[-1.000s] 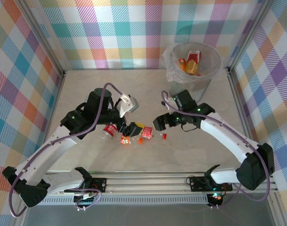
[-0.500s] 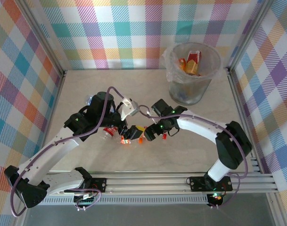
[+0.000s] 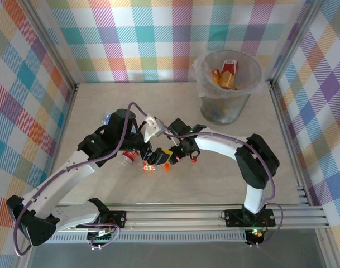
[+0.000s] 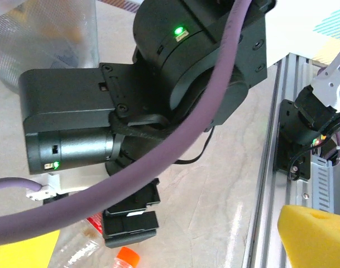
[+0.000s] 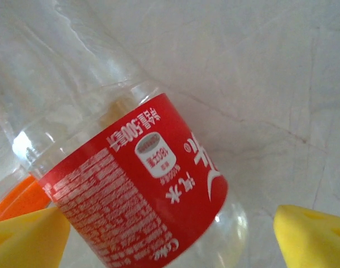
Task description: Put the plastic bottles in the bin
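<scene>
Right wrist: right gripper [image 5: 168, 237] spread astride red-label bottle [image 5: 142, 195], cd squirt out; left gripper [image 4: 167, 243], spread too, is out of view.

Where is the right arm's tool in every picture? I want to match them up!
Top external: the right tool is in the middle of the table, at the end of the white arm curving in from the right.
Left wrist: very close up, a big black body with its fingers pointing down, lower left.
Right wrist: its yellow pads are in the bottom corners, on either side of a red-label bottle.
Shared landmark: the pale marbled table.
</scene>
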Robot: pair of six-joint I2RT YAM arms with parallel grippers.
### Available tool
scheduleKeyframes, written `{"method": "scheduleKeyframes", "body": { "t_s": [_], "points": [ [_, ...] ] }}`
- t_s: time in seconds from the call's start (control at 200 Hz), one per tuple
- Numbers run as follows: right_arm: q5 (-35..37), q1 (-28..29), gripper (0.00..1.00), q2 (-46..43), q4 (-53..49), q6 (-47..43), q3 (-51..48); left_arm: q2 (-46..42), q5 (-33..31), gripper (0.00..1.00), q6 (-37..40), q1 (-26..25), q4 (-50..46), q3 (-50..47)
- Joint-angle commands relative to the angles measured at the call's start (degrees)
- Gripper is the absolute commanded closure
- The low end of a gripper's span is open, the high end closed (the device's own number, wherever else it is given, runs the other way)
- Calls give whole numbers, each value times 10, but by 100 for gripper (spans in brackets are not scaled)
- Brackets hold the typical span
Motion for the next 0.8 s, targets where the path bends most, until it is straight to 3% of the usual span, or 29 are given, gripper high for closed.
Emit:
{"method": "scheduleKeyframes", "body": {
  "t_s": [0.0,0.25,0.635,0.795],
  "points": [
    [50,5,9,21,-7,44,18,2,18,0,-3,4,28,-3],
    [63,5,16,49,-12,63,53,-2,17,0,-6,4,30,-3],
    [-7,10,7,60,-24,-41,74,-2,11,0,-20,4,41,-5],
    [9,17,7,85,-57,-86,101,-5,10,0,-19,4,42,-4]
  ]
}}
